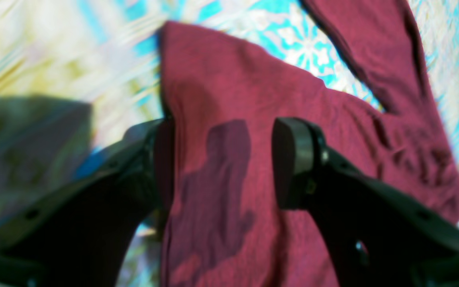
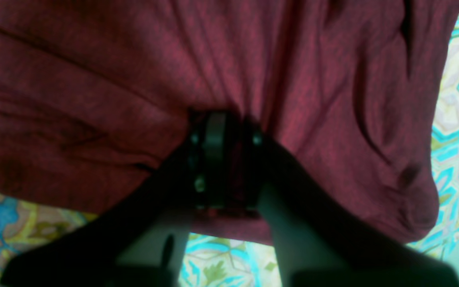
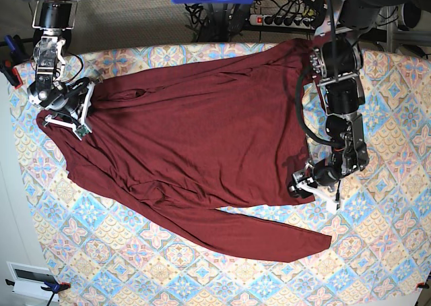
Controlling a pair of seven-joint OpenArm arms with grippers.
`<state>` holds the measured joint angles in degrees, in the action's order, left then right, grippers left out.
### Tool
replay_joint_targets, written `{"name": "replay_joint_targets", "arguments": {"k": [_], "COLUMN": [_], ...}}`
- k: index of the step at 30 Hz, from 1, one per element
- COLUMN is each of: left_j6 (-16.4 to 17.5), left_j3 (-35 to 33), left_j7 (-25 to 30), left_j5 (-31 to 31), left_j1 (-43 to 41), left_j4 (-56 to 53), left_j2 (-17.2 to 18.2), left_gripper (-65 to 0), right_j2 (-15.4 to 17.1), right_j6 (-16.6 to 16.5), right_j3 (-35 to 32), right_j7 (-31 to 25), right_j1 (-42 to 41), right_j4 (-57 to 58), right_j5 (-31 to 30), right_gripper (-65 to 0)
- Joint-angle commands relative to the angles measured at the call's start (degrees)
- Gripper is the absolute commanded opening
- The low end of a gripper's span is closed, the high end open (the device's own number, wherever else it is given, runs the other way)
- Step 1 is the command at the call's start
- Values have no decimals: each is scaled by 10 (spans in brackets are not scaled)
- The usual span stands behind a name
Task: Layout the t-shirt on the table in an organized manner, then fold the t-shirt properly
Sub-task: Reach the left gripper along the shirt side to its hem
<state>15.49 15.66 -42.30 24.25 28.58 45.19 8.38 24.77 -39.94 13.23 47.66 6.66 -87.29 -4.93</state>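
Here, the t-shirt (image 3: 195, 151) is spread on the table (image 3: 377, 265). Its edge is clamped by the right gripper (image 2: 223, 159); the left gripper (image 1: 221, 163) is held partly open over it.

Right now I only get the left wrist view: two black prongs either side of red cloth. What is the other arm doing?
Observer: The right end effector is shut on the t-shirt, pinching a bunch of fabric.
Operator: Whereabouts is that?
Observer: Near the table edge, on the shirt's far side from your open left end effector.
Operator: Is the shirt flat?
Observer: Not fully; one sleeve trails loose along the table's front, with folds across the body.
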Motion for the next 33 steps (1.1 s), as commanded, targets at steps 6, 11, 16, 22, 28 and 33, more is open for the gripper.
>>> {"name": "replay_joint_targets", "arguments": {"k": [6, 11, 16, 22, 28, 33], "left_j6": [-7, -29, -66, -91, -126, -136], "left_j3": [-85, -85, -86, -86, -85, -85], "left_j7": [16, 70, 139, 230, 278, 288], "left_j5": [-6, -13, -13, -50, -100, -104], "left_j1": [1, 29, 97, 173, 223, 253], "left_j4": [-8, -29, -118, -211, -233, -229], "left_j2": [-3, 0, 16, 35, 58, 83], "left_gripper": [-454, -650, -649, -650, -649, -648], "right_j2": [10, 10, 10, 10, 9, -2], "right_j6": [-1, -1, -1, -1, -1, -1], "right_j3": [5, 6, 6, 8, 6, 6], "right_j7": [1, -1, -4, -4, -2, 0], "right_j1": [-6, -6, -6, -4, -3, -3], "right_j4": [-8, -11, -55, -107, -144, -151], "right_j5": [0, 0, 0, -2, -3, -3], "right_gripper": [-575, -575, -575, -575, -575, -575]}}
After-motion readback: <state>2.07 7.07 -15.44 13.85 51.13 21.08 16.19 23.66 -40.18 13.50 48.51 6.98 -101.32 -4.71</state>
